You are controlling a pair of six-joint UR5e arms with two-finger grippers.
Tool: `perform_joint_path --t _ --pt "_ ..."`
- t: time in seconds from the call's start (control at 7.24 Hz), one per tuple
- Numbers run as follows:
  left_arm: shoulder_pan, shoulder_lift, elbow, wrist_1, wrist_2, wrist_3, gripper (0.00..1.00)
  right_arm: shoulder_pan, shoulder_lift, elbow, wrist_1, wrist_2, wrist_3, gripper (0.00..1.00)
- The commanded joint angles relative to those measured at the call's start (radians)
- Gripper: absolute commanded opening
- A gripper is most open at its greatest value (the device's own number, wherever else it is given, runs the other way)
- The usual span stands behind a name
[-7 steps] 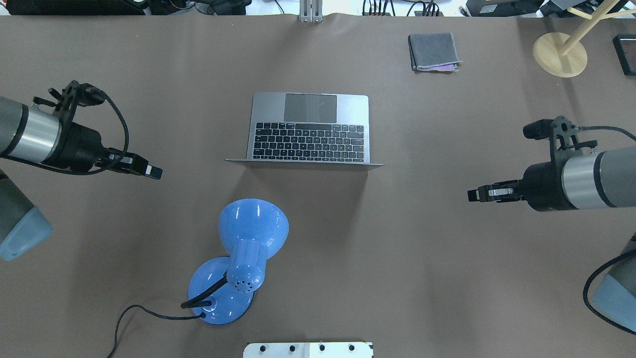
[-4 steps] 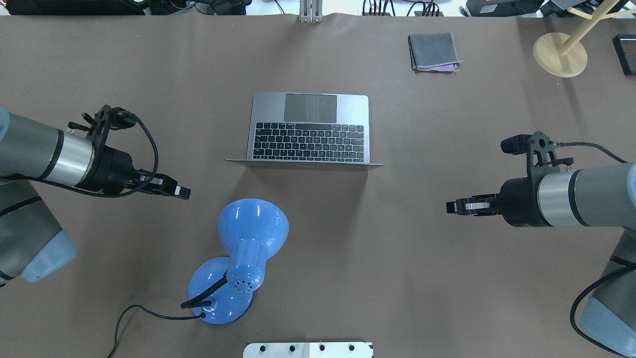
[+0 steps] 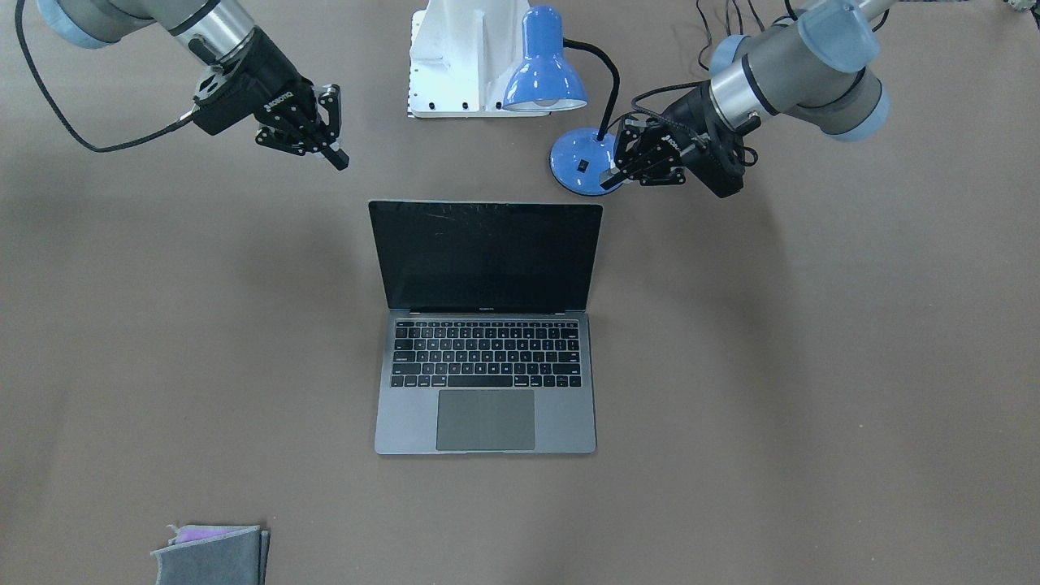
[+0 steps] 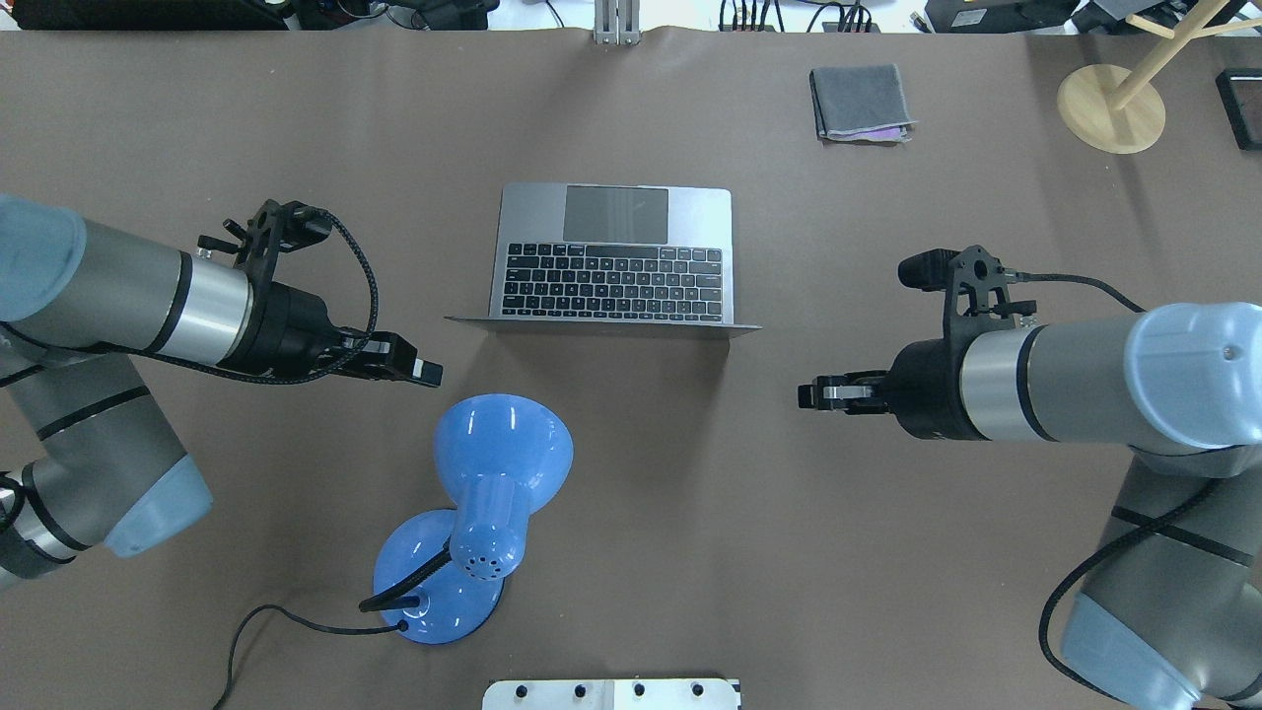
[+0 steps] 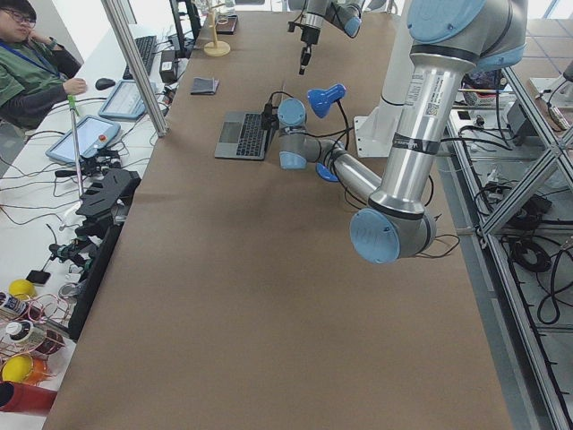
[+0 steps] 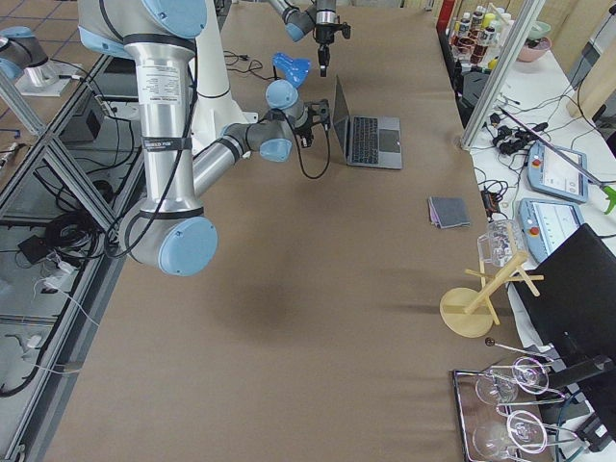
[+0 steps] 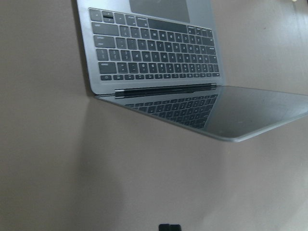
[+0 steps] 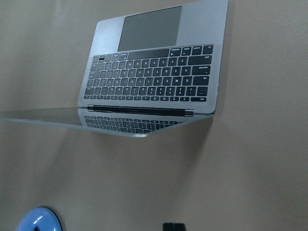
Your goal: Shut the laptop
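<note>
The laptop (image 4: 611, 256) stands open in the middle of the table, its lid upright, the black screen (image 3: 486, 253) facing away from me. It also shows in the left wrist view (image 7: 154, 53) and the right wrist view (image 8: 154, 77). My left gripper (image 4: 426, 372) is shut and empty. It hovers left of the lid's edge and nearer me, just beyond the lamp shade. My right gripper (image 4: 804, 394) is shut and empty. It hovers right of the lid and a little nearer me. Neither gripper touches the laptop.
A blue desk lamp (image 4: 493, 493) stands on the near side of the laptop on my left, its cable trailing left. A folded grey cloth (image 4: 860, 102) lies at the far right. A wooden stand (image 4: 1111, 106) is in the far right corner. The white robot base (image 4: 611, 693) sits at the near edge.
Both arms have swung inward toward the laptop's lid. The left gripper moved right and a little nearer, the right gripper moved left. The laptop has not moved.
</note>
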Motion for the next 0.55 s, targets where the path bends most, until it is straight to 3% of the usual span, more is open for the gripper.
perform_joint_path --t 0.0,0.41 --pt "0.024 -0.024 0.022 0.003 0.032 -0.005 0.0 -0.031 0.058 -0.005 -0.061 -0.038 0.003 0.0" --pt "0.035 -0.041 0.021 0.004 0.044 -0.019 0.0 -0.055 0.093 -0.03 -0.064 -0.062 0.003 0.0"
